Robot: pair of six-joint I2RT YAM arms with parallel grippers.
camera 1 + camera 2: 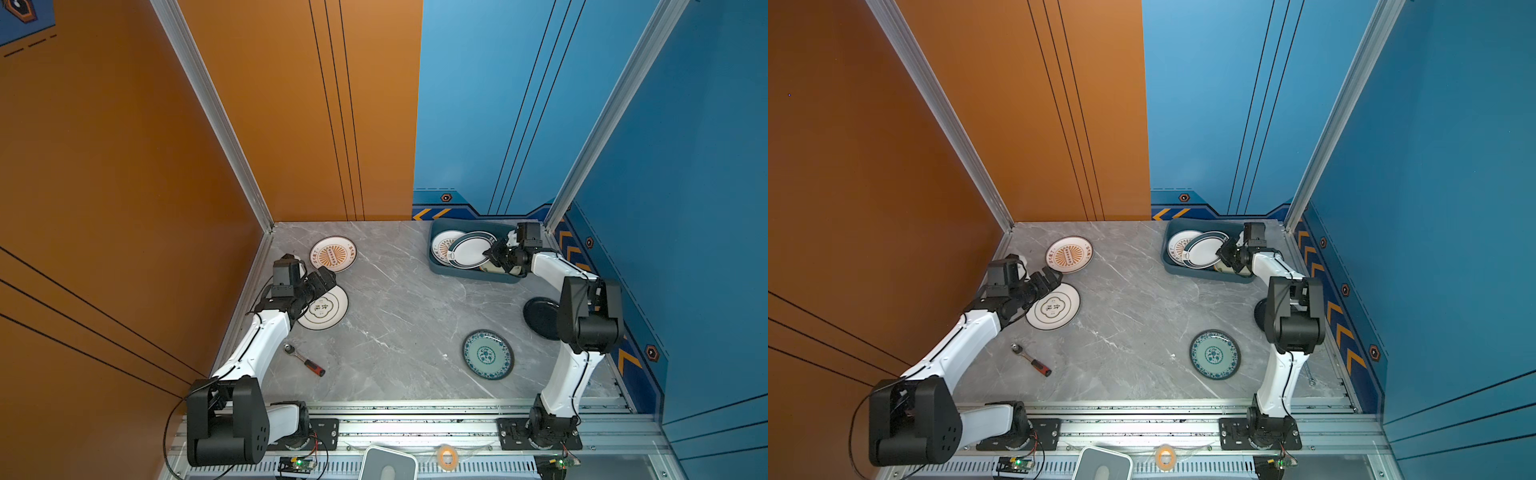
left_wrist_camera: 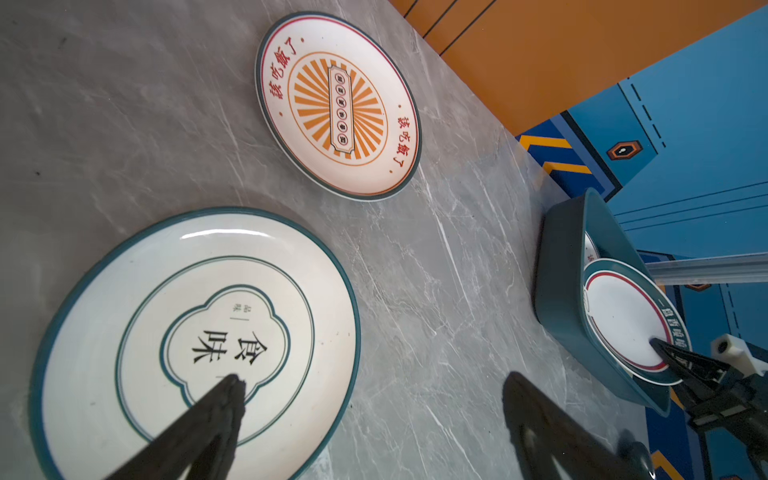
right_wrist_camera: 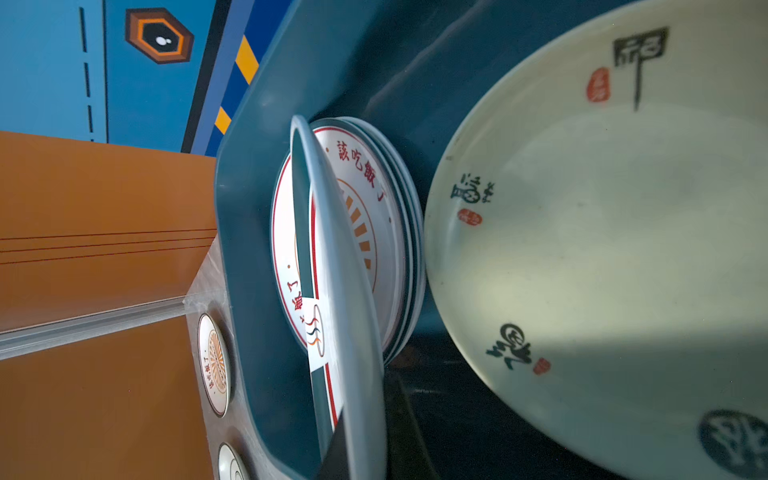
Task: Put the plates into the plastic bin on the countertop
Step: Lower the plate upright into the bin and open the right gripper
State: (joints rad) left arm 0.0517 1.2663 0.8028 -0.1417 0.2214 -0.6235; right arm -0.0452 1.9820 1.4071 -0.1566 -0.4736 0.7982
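Plates are split between bin and worktop! At the far right corner the dark teal bin [image 1: 465, 274] sits on the grey marbled worktop [image 1: 395, 332]. The right hand [image 1: 492, 252] is clamped tight on the rim of a green-rimmed plate [image 1: 469, 250], white in the middle with lettering round its dark border. That plate is tilted, partly down in the bin, leaning over a sunburst plate [image 3: 365, 195] on a stack, with a cream plate [image 3: 602, 257] bearing dark characters alongside.

Across on the left, the left hand [image 2: 374, 378] is spread wide above a ringed plate [image 2: 124, 332]: white, dark green edge, two black characters in the middle. One finger [image 2: 216, 415] is over its centre, the other out past the rim. Contact? None. Just beyond it, toward the back wall, lies a second sunburst plate [image 1: 333, 254]. Near the right arm a teal-patterned plate [image 1: 488, 354] lies flat, and a black plate [image 1: 538, 320] sits half hidden behind that arm.
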